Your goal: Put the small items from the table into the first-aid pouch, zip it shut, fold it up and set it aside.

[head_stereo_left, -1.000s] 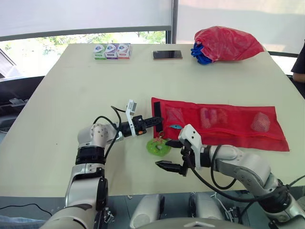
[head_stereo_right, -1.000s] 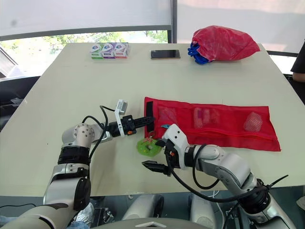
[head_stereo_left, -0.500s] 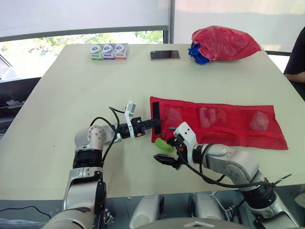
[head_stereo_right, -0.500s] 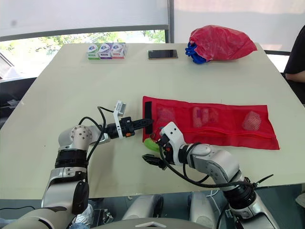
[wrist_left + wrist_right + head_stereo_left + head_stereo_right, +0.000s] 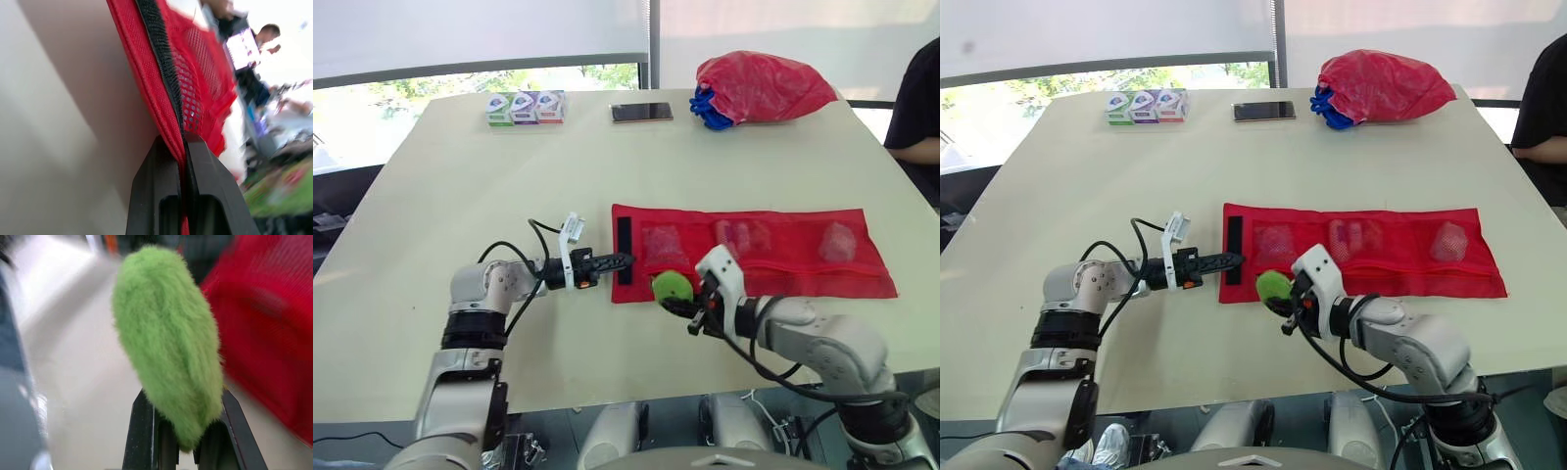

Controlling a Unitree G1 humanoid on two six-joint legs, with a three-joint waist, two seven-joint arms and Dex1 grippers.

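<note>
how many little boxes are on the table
3, side by side in a row at the table's far edge, left of the phone: green box, purple box, red box. None looks hidden.

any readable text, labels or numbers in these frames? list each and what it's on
No text can be read in any view.
On the three small boxes: printed fronts, too small to read.
On the phone: no text visible.
On the red mesh pouch: no label or print visible.
</note>
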